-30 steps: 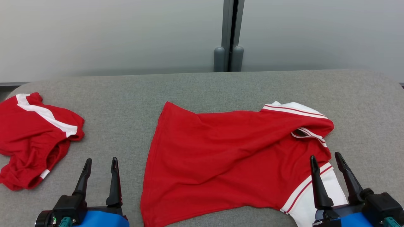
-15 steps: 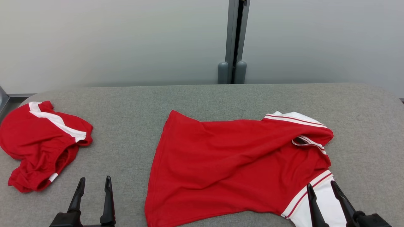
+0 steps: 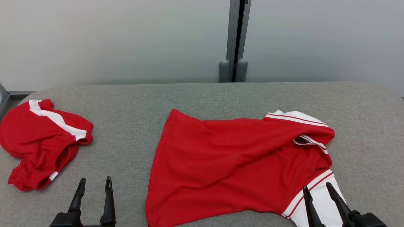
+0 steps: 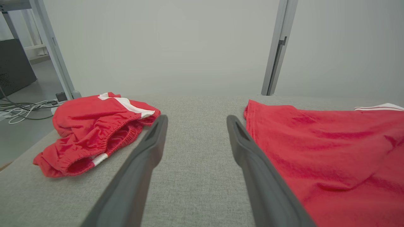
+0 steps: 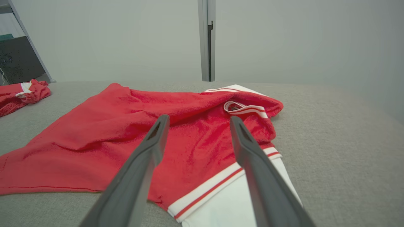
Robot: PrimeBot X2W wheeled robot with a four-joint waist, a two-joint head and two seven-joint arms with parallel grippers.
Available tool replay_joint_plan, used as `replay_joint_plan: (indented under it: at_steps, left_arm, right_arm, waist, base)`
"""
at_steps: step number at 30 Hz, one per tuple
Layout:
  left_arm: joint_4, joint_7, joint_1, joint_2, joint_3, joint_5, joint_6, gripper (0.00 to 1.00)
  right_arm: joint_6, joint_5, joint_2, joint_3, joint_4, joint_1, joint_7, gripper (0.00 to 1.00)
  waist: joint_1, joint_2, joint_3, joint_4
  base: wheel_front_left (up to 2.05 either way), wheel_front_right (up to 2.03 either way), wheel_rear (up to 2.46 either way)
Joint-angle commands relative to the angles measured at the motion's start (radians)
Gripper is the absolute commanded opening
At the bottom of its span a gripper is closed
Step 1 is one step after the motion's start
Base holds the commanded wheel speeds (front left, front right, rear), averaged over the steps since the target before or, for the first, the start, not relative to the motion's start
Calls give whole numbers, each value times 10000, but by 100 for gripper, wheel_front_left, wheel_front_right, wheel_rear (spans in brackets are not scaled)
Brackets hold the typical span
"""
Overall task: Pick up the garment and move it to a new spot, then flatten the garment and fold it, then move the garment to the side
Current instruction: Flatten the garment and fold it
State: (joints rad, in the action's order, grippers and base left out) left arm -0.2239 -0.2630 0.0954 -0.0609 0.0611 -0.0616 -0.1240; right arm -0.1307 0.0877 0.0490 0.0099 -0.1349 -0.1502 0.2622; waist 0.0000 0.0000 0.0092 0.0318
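A crumpled pair of red elastic-waisted shorts with a white stripe lies by the left edge of the grey cloth-covered surface, bunched up with the waistband facing the near edge.

Just right of the shorts, at the near edge, the left gripper points toward the far edge. Its two dark fingers are spread wide with nothing between them. In the left wrist view, the left gripper is over bare grey cloth, with the shorts to one side and the shirt's hem to the other, touching neither.

The red short-sleeved shirt with white, red-striped sleeves lies from the middle of the surface toward the right, and it is not flat. Its hem faces left and runs from the middle down to the near edge. Long wrinkles cross the body, and the white-trimmed neck opening is folded over on the right. One white sleeve shows toward the far right, and the other reaches the near edge.

Over that near sleeve is the right gripper, its fingers likewise parted and gripping nothing. The right wrist view shows the fingers above the striped sleeve band; they do not touch the fabric.

Behind the far edge, a grey upright post divides the pale wall.
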Motion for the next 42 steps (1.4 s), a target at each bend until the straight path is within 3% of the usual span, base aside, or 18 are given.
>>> replay_joint_plan:
  at_steps: [1,11,19,28,42]
  left_arm:
    - [-17,-26,-143,-29,41,-83,-27,100]
    - [-809,-26,-130,43,-775,-544,-82,100]
    - [-1982,-26,-119,-200,-2286,-1101,-65,100]
    - [-3001,-27,-216,-441,-3551,-1774,-68,100]
    - [-3404,-24,-527,-519,-4092,-2447,-69,100]
  right_arm:
    - [-1,6,30,-88,-85,47,39,100]
    - [-1,-483,25,-1541,-1836,565,39,100]
    - [-1,-788,25,-2598,-3204,981,39,100]
    - [-1,-611,126,-2802,-4602,1490,41,100]
    - [-1,34,269,-2446,-6281,2023,-21,100]
  waist:
    - [0,0,4,-14]
    - [0,0,278,-159]
    - [0,0,494,-189]
    - [0,0,630,-221]
    - [0,0,643,-176]
  base:
    - [0,0,0]
    - [0,0,0]
    - [0,0,0]
    - [0,0,0]
    - [0,0,0]
